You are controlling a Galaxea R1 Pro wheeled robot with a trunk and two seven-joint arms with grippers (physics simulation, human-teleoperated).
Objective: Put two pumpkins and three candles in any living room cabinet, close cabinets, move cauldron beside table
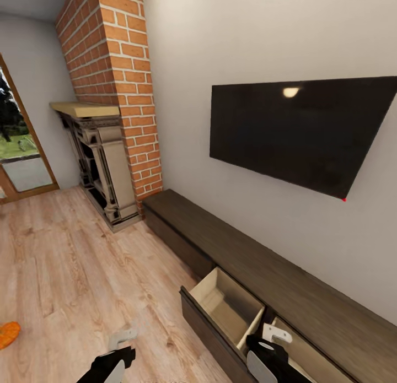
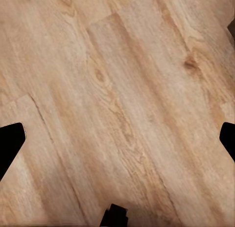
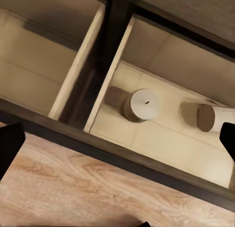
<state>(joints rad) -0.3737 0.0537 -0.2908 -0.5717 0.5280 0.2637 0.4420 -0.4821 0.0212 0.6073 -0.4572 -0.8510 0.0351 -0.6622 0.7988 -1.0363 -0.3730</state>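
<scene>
Long, low dark-brown cabinet (image 1: 286, 273) standing against the pale wall, beneath a wall-mounted black television (image 1: 300, 132). To its far end: a brick chimney (image 1: 118, 74) with a carved fireplace surround (image 1: 102, 162) and a glazed door (image 1: 16, 146) beyond. Floor (image 1: 71, 262) of light wood planks.

One pull-out front of the cabinet is drawn out over the floor, exposing two pale beige compartments separated by a divider. The compartment nearer the fireplace (image 1: 229, 303) shows bare beige panels. In the right wrist view, the other compartment (image 3: 166, 124) contains two grey-beige candles: one candle (image 3: 142, 104) upright near the divider with its round top visible, and a second candle (image 3: 210, 118) lying tipped on its side, well apart from the first, partly cut off by the dark fingertip at the frame edge.

Right gripper (image 1: 270, 344) hovers above the opened drawer; its fingers (image 3: 10, 144) appear at opposite margins of the wrist picture, spread wide with nothing between them. Left gripper (image 1: 122, 344) hangs over bare floor, away from the cabinet; its fingers (image 2: 10, 144) are likewise spread to the frame margins and hold nothing.

A bright-orange pumpkin (image 1: 7, 334) rests on the floor at the picture's left edge, only partly in frame, well apart from the cabinet.
</scene>
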